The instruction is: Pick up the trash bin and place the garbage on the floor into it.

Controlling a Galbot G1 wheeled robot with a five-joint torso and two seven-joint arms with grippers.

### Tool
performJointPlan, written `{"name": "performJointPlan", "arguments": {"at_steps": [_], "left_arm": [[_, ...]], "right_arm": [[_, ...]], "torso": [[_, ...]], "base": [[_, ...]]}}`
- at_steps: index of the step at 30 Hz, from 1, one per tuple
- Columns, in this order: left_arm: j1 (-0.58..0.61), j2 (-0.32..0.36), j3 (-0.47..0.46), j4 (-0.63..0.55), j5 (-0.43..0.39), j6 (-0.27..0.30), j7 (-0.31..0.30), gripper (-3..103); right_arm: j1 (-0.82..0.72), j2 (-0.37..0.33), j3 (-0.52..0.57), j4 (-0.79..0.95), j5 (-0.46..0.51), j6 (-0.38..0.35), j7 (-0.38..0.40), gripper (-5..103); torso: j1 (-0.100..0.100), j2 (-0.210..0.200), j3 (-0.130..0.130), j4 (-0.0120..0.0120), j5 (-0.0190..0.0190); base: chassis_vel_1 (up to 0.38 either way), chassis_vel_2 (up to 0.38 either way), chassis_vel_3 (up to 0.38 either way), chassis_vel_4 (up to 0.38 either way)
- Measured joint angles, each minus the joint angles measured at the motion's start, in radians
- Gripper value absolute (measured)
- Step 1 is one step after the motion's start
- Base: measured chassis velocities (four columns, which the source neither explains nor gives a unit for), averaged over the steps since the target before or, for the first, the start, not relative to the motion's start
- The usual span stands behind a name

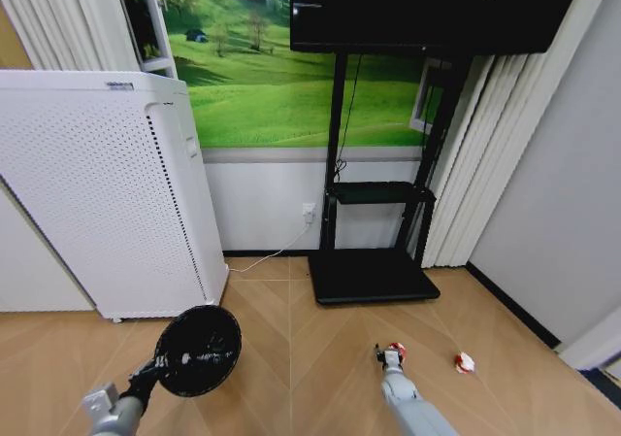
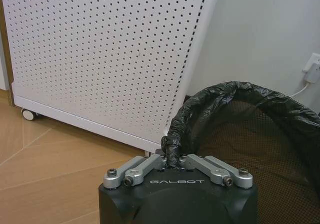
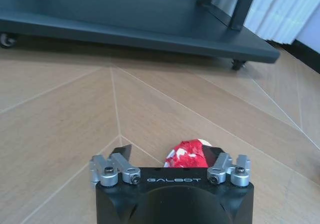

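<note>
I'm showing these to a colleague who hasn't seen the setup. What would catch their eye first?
Probably the black round trash bin, lined with a bag and held up off the wooden floor by the left gripper clamped on its rim, beside the tall white perforated cabinet. Next, the right gripper, open around a crumpled red-and-white scrap; another scrap lies farther right.
</note>
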Motion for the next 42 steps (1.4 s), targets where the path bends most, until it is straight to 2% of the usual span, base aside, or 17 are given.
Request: {"name": "performJointPlan", "arguments": {"at_steps": [1,2,5,6,10,12,24,30,32,34,36,38,41,42], "left_arm": [[0.000,0.000,0.002,0.000,0.000,0.000,0.000,4],[0.000,0.000,0.002,0.000,0.000,0.000,0.000,4],[0.001,0.000,0.003,0.000,0.000,0.000,0.000,4],[0.001,0.001,0.003,0.000,0.000,0.000,0.000,4],[0.001,0.003,0.004,0.000,0.000,0.000,0.000,4],[0.001,0.005,0.003,0.000,-0.001,0.000,0.000,4],[-0.001,0.003,0.003,-0.001,-0.002,-0.002,0.000,4],[0.001,0.001,0.002,-0.005,-0.002,-0.003,0.002,4],[0.004,-0.001,0.001,-0.008,-0.002,-0.003,0.003,4],[0.005,-0.001,-0.001,-0.009,-0.002,-0.003,0.003,4],[0.006,-0.001,-0.003,-0.009,-0.003,-0.004,0.004,4],[0.006,-0.001,-0.004,-0.009,-0.003,-0.004,0.005,4],[0.007,-0.001,-0.008,-0.009,-0.004,-0.004,0.007,4],[0.007,-0.001,-0.008,-0.009,-0.004,-0.004,0.007,4]], "right_arm": [[0.014,0.009,0.001,-0.022,0.011,0.000,0.016,84],[0.014,0.009,0.001,-0.022,0.011,0.000,0.016,84],[0.047,0.022,0.002,-0.057,0.055,-0.005,0.044,98],[0.064,0.027,0.002,-0.073,0.073,-0.008,0.055,99],[0.087,0.034,0.001,-0.088,0.098,-0.018,0.068,100],[0.116,0.043,0.001,-0.103,0.151,-0.041,0.094,100],[0.135,0.049,0.012,-0.131,0.212,-0.067,0.166,101],[0.129,0.051,0.015,-0.140,0.225,-0.070,0.181,96],[0.129,0.055,0.016,-0.144,0.233,-0.073,0.189,88],[0.129,0.057,0.016,-0.145,0.236,-0.074,0.190,85],[0.129,0.060,0.016,-0.146,0.242,-0.074,0.190,74],[0.129,0.060,0.015,-0.146,0.243,-0.074,0.190,74],[0.129,0.060,0.014,-0.146,0.245,-0.075,0.191,57],[0.129,0.060,0.014,-0.146,0.245,-0.075,0.191,57]], "torso": [[0.000,0.000,0.000,0.0000,0.0000],[0.000,0.000,0.000,0.0000,0.0000],[0.000,0.000,0.000,0.0000,0.0000],[0.000,0.000,0.000,0.0001,0.0000],[0.000,0.000,0.000,0.0002,0.0000],[0.000,0.000,0.000,0.0002,-0.0001],[0.000,0.000,0.000,0.0000,0.0000],[0.000,0.000,0.000,-0.0001,0.0000],[0.000,0.000,0.000,0.0000,0.0000],[0.000,0.000,0.000,0.0000,0.0000],[0.000,0.000,0.000,0.0001,0.0000],[0.000,0.000,0.000,0.0000,0.0000],[0.000,0.000,0.000,0.0000,-0.0001],[0.000,0.000,0.000,0.0000,-0.0001]], "base": [[0.000,0.000,0.000,0.000],[0.000,0.000,0.000,0.000],[0.000,0.000,0.000,0.000],[0.000,0.000,0.000,0.000],[0.000,0.000,0.000,0.000],[0.000,0.000,0.000,0.000],[0.000,0.000,0.000,0.000],[0.000,0.000,0.000,0.000],[0.000,0.000,0.000,0.000],[0.000,0.000,0.000,0.000],[0.000,0.000,0.000,0.000],[0.000,0.000,0.000,0.000],[0.000,0.000,0.000,0.000],[0.000,0.000,0.000,0.000]]}}
